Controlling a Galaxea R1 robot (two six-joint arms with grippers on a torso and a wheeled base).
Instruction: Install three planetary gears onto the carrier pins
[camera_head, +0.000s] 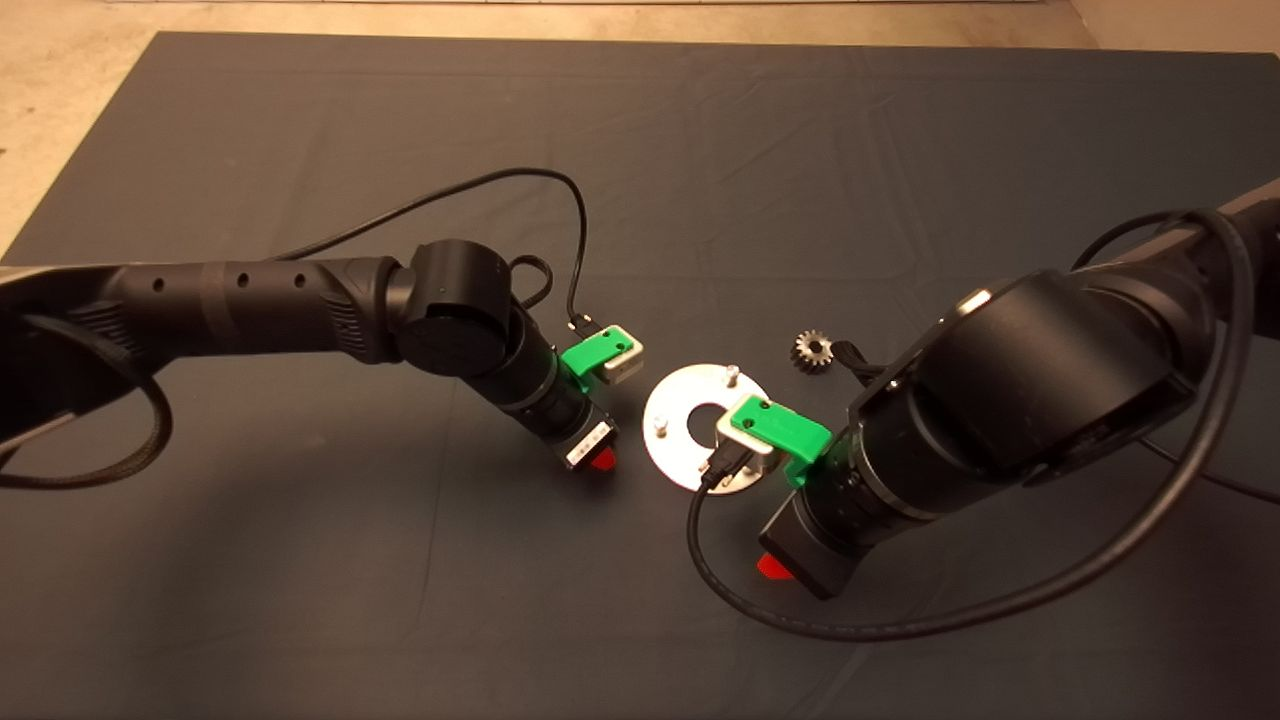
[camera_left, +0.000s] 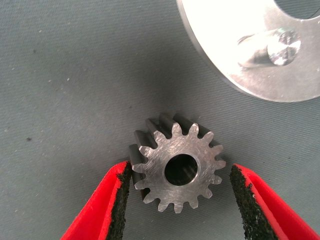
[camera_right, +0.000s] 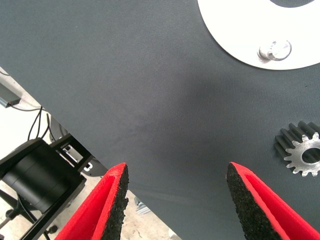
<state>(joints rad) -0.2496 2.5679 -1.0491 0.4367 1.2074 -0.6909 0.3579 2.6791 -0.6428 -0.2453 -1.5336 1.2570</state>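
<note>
Nearest the camera in the head view, the right gripper (camera_head: 775, 567) hung low over the dark mat (camera_head: 300, 600), just on the near side of the silver disc (camera_head: 668, 440), with part of its green mount covering the disc's near right rim. Its wrist view showed the jaws spread wide with nothing between them, only bare mat, while the disc's edge with one carrier pin (camera_right: 274, 50) and a planetary gear (camera_right: 302, 148) lay beyond the fingers. A little farther in, the left gripper (camera_head: 600, 460) sat just left of the disc, and its wrist view showed the jaws open on either side of a dark grey planetary gear (camera_left: 177, 167) resting flat on the mat; one pad (camera_left: 121, 192) looked to be touching or nearly touching the teeth, and the other pad (camera_left: 243, 192) stood a little clear. That gear lay near the disc rim, close to one upright pin (camera_left: 272, 49). On the disc, two pins showed from above, one at the left (camera_head: 661, 423) and one at the far edge (camera_head: 732, 373), both bare. Farther still, to the right of the disc, another gear (camera_head: 813, 350) lay on the mat, apart from the disc. A third gear could not be made out.
</note>
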